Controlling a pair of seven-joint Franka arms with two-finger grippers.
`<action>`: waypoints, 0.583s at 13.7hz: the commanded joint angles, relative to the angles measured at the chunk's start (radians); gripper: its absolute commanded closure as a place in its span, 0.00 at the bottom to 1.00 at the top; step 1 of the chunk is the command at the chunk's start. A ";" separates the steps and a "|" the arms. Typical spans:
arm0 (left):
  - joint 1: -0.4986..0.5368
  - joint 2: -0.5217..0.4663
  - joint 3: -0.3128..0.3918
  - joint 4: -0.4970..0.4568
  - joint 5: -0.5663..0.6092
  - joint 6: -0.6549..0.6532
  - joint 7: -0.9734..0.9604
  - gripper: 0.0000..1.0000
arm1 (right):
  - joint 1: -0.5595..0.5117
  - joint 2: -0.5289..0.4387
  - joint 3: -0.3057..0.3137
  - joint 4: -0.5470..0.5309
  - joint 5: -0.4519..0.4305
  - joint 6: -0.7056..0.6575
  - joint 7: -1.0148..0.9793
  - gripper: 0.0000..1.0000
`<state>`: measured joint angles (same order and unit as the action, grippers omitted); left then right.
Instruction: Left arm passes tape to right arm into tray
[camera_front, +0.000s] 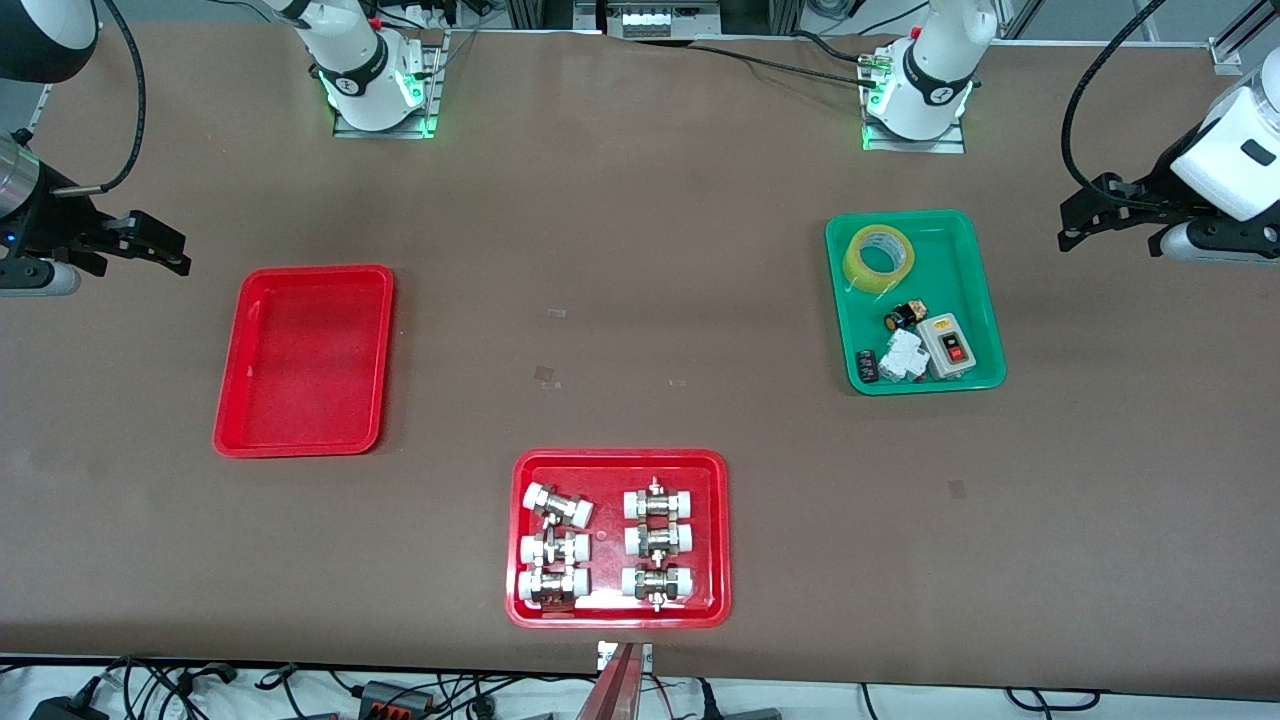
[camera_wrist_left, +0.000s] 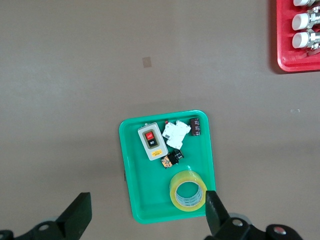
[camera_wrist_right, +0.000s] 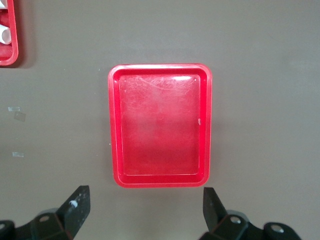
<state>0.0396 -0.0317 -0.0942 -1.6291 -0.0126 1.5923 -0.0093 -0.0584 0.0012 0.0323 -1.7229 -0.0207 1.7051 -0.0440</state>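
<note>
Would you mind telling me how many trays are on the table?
3: the plain red tray toward the right arm's end, the green tray toward the left arm's end, and the red fittings tray nearest the front camera.

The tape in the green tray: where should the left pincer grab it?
Come from above and pinch the ring wall, one finger in the hole, one outside. The tape lies flat in the green tray, hole up, clear of the parts. Left pincer is open.
</note>
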 joint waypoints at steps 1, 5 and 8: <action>0.005 -0.022 -0.007 -0.017 0.013 0.005 -0.003 0.00 | 0.002 -0.038 -0.002 -0.012 0.013 -0.015 0.018 0.00; 0.002 -0.020 -0.007 -0.017 0.013 0.001 -0.003 0.00 | 0.000 -0.032 -0.003 -0.006 0.013 -0.015 0.018 0.00; -0.024 0.018 -0.009 -0.023 0.006 -0.050 0.009 0.00 | 0.000 -0.030 -0.003 -0.006 0.012 -0.015 0.016 0.00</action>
<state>0.0334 -0.0283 -0.0967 -1.6368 -0.0126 1.5728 -0.0079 -0.0584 -0.0155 0.0318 -1.7229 -0.0207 1.7006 -0.0386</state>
